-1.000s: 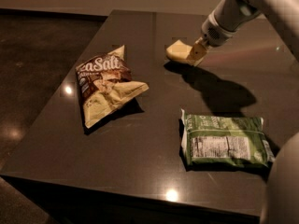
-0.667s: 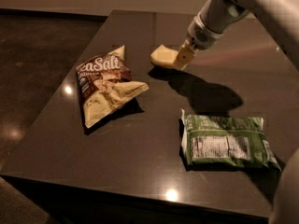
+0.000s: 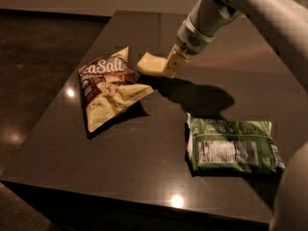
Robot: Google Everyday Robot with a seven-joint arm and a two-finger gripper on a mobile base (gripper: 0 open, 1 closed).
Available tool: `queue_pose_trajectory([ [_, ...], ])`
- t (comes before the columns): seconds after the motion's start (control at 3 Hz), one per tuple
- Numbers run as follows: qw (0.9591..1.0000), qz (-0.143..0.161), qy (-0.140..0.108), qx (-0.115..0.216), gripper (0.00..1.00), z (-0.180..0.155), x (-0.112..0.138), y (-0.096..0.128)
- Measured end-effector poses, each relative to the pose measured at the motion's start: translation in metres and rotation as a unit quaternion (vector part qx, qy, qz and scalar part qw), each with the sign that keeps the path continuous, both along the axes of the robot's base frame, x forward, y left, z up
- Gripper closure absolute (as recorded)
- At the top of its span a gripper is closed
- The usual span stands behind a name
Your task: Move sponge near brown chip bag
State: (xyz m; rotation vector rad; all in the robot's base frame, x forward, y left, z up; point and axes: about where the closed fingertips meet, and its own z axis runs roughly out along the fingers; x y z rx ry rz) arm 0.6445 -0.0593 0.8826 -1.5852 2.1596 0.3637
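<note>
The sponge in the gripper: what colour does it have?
Pale yellow, in the camera view; the gripper holds the sponge close to the brown chip bag.

The sponge point(image 3: 150, 64), a small pale yellow foam block, is being gripped at its right end by the pincer point(image 3: 168, 70) and is being held just beside the upper right corner of the brown chip bag point(image 3: 108, 88), which is lying crumpled on the dark surface point(image 3: 144, 148), white "Sea Salt" lettering facing up.
</note>
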Motion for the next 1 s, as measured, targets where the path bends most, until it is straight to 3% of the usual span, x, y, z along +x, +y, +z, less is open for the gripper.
queue_pose_trajectory([
  [0.33, 1.0, 0.005, 0.002, 0.0, 0.57, -0.0028, 0.0002, 0.0031],
  [1.0, 1.0, 0.007, 0.004, 0.0, 0.11, -0.0066, 0.0008, 0.0062],
])
